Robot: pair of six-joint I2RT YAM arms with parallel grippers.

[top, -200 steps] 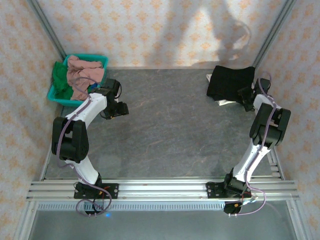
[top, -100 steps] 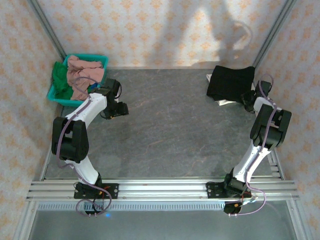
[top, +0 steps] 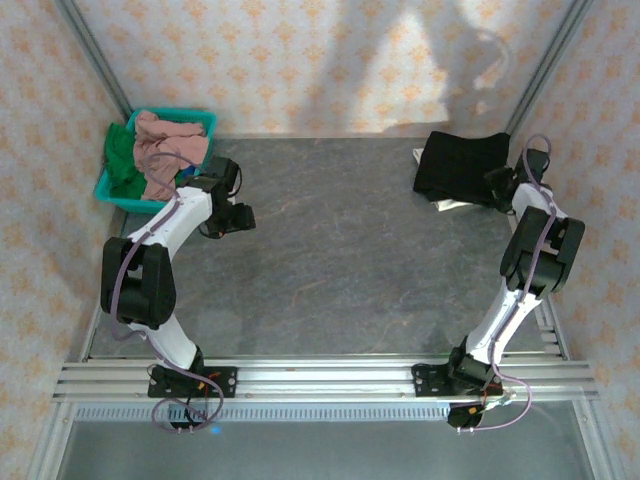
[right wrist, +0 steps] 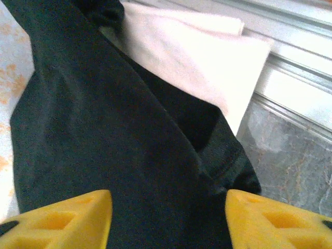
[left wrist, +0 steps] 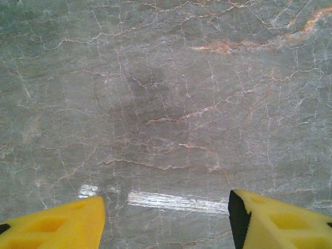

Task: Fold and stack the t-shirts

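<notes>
Right gripper [right wrist: 166, 220]: jaws apart, nothing pinched. Left gripper [left wrist: 166, 218]: jaws also spread, empty, over bare table [top: 340, 260].

Risk as I read it: the right tips sit right at the folded edge of the black t-shirt [right wrist: 104, 129]. If I close here I could snag the top fold or catch both layers and drag the stack apart.

The black t-shirt lies just past the right tips, on top of the cream-white t-shirt [right wrist: 192, 57], in the far right corner. The pink t-shirt [top: 165, 150] and green t-shirt [top: 122, 160] are bunched in the teal basket [top: 108, 190], near the left jaws on their far-left side.
</notes>
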